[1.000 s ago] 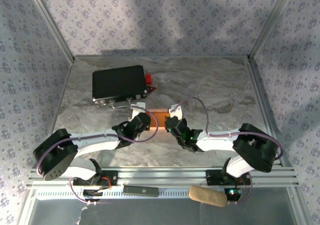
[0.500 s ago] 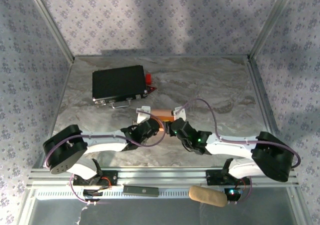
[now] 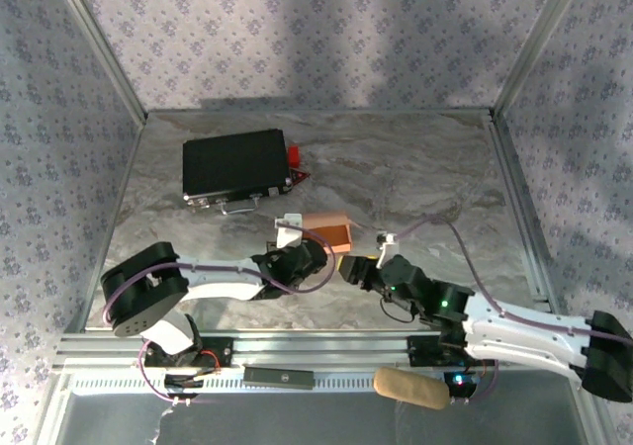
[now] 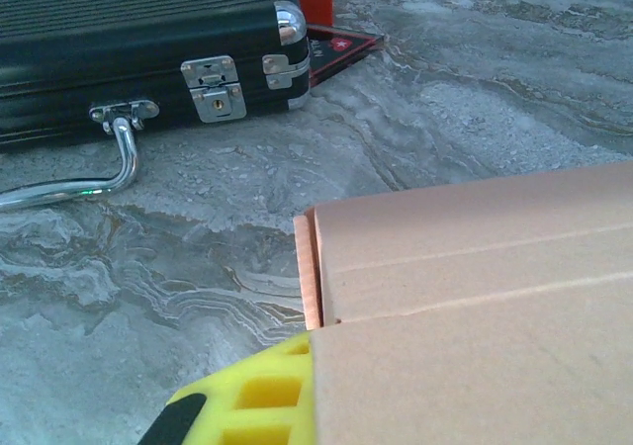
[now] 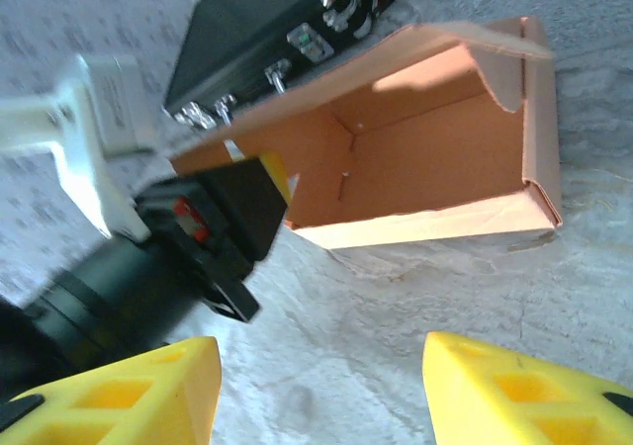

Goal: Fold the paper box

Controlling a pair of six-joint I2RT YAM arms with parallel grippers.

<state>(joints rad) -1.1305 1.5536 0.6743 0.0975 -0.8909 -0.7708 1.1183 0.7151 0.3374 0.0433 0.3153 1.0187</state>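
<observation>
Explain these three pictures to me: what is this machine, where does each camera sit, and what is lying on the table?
The machine is two robot arms bolted side by side at the table's near edge. One picture looks down from above and behind them. The other two come from a camera on each wrist.

On the marbled table lie a black case and a salmon-orange paper box. The box is only partly folded, and its open side faces the right wrist camera. A tan pad rests on the front rail.

The left arm's fingers are against one end of the box, but I cannot tell whether they grip it. The right arm's fingers are spread open and hold nothing, just short of the box.
</observation>
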